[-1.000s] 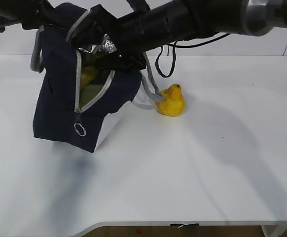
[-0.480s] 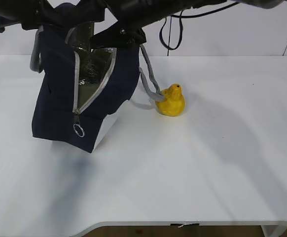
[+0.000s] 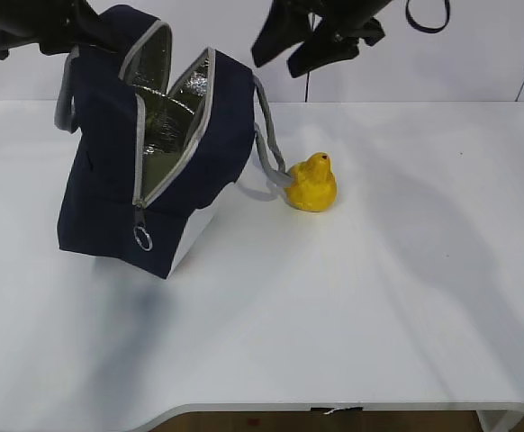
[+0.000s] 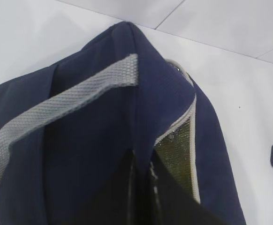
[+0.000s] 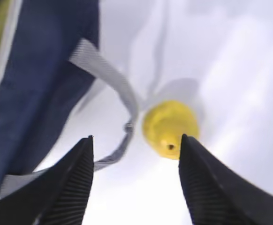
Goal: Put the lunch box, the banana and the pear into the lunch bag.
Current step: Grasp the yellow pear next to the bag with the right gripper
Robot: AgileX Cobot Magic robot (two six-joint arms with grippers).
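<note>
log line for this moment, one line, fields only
left gripper: shut on lunch bag | right gripper: open, above pear | pear: on table

This looks like a robot test room or lab rather than a home. A plain white desk with a rounded front edge fills most of the exterior view, and behind it stands a bare white wall made of flat panels with thin seams. Black robot arms with a loose black cable reach in from above. The only household goods are a navy lunch bag and a yellow pear, set out like staged props.
</note>
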